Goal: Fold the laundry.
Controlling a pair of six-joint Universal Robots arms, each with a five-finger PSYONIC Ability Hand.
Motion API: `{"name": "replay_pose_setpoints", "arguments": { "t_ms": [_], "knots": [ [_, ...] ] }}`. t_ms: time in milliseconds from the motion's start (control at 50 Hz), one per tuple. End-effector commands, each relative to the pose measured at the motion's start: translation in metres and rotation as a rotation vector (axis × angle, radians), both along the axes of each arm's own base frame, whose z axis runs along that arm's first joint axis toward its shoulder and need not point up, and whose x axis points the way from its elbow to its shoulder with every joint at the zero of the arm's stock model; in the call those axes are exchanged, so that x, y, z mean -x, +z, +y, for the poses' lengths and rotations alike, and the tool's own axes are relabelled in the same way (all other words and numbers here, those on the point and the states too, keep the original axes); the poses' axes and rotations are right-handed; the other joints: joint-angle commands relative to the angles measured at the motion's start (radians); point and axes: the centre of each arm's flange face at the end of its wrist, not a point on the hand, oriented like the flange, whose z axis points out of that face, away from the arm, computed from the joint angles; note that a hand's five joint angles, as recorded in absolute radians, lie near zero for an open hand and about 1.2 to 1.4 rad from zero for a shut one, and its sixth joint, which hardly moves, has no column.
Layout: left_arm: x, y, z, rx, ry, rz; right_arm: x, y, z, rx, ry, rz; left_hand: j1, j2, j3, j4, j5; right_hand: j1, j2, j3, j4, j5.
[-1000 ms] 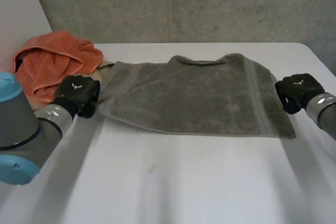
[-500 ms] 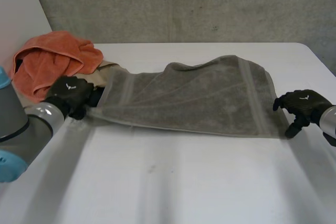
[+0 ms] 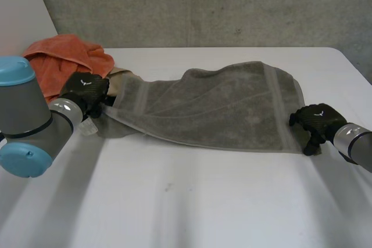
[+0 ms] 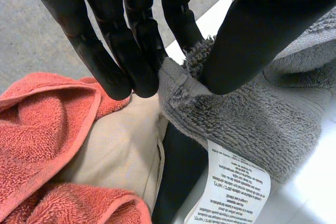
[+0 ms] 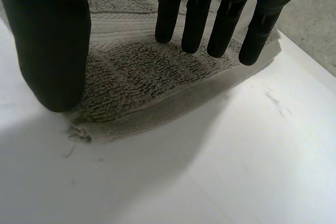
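One white care label [image 4: 228,192] sits at a corner of the grey towel [image 3: 215,108]. It carries several lines of small print, too small to read.

Count: one grey towel, spread across mid-frame on the white counter [image 3: 192,201]. One orange towel [image 3: 64,56] is bunched at upper left, with one beige cloth [image 4: 121,156] just beside it.

Left robot hand [image 3: 86,92]: pinching the grey towel's left corner between thumb and straight fingers [image 4: 131,51].

Right robot hand [image 3: 314,119]: at the towel's lower-right corner, fingers straight and spread over the terry, thumb apart at the edge, nothing gripped.
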Motion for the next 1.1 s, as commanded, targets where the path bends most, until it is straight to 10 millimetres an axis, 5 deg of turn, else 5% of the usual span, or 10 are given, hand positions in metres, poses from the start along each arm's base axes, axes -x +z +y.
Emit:
{"name": "replay_pose_setpoints", "arguments": {
  "t_ms": [20, 360, 440, 520, 600, 800, 920, 1000, 1100],
  "knots": [
    [-0.002, -0.001, 0.001, -0.006, 0.004, 0.0, -0.001, -0.004, -0.01, 0.059, -0.001, 0.003, 0.235, 0.196, 0.203, 0.197, 0.233, 0.1, 0.107, 0.105, 0.104, 0.126],
    [-0.005, -0.006, 0.005, -0.029, 0.006, -0.006, -0.01, 0.002, -0.034, 0.178, -0.022, 0.01, 0.235, 0.196, 0.203, 0.197, 0.233, 0.229, 0.236, 0.234, 0.233, 0.255],
    [-0.005, -0.008, 0.006, -0.034, 0.003, -0.01, -0.011, 0.002, -0.036, 0.186, -0.031, 0.015, 0.235, 0.196, 0.203, 0.197, 0.233, 0.437, 0.444, 0.442, 0.441, 0.463],
    [-0.005, -0.01, 0.007, -0.041, 0.004, -0.01, -0.009, 0.007, -0.037, 0.193, -0.049, 0.018, 0.235, 0.196, 0.203, 0.197, 0.233, 0.88, 0.887, 0.885, 0.884, 0.905],
    [-0.006, -0.013, 0.012, -0.06, 0.002, -0.017, -0.007, 0.023, -0.034, 0.212, -0.063, 0.017, 0.235, 0.196, 0.203, 0.197, 0.233, 0.885, 0.891, 0.889, 0.889, 0.91],
    [-0.017, -0.024, 0.067, -0.246, -0.06, -0.107, 0.017, 0.054, 0.019, -0.068, -0.048, 0.033, 0.235, 0.196, 0.203, 0.197, 0.233, 0.885, 0.891, 0.889, 0.889, 0.91],
    [-0.031, -0.032, 0.124, -0.462, -0.17, -0.296, 0.046, 0.064, 0.067, -0.37, 0.089, 0.256, 0.235, 0.196, 0.203, 0.197, 0.233, 0.885, 0.891, 0.889, 0.889, 0.91],
    [-0.033, -0.036, 0.141, -0.547, -0.237, -0.37, 0.056, 0.071, 0.086, -0.516, 0.191, 0.372, 0.235, 0.196, 0.203, 0.197, 0.233, 0.885, 0.891, 0.889, 0.889, 0.91],
    [-0.027, -0.032, 0.126, -0.494, -0.237, -0.404, 0.052, 0.07, 0.065, -0.409, 0.104, 0.36, 0.235, 0.196, 0.203, 0.197, 0.233, 0.885, 0.891, 0.889, 0.889, 0.91]
  ]
}}
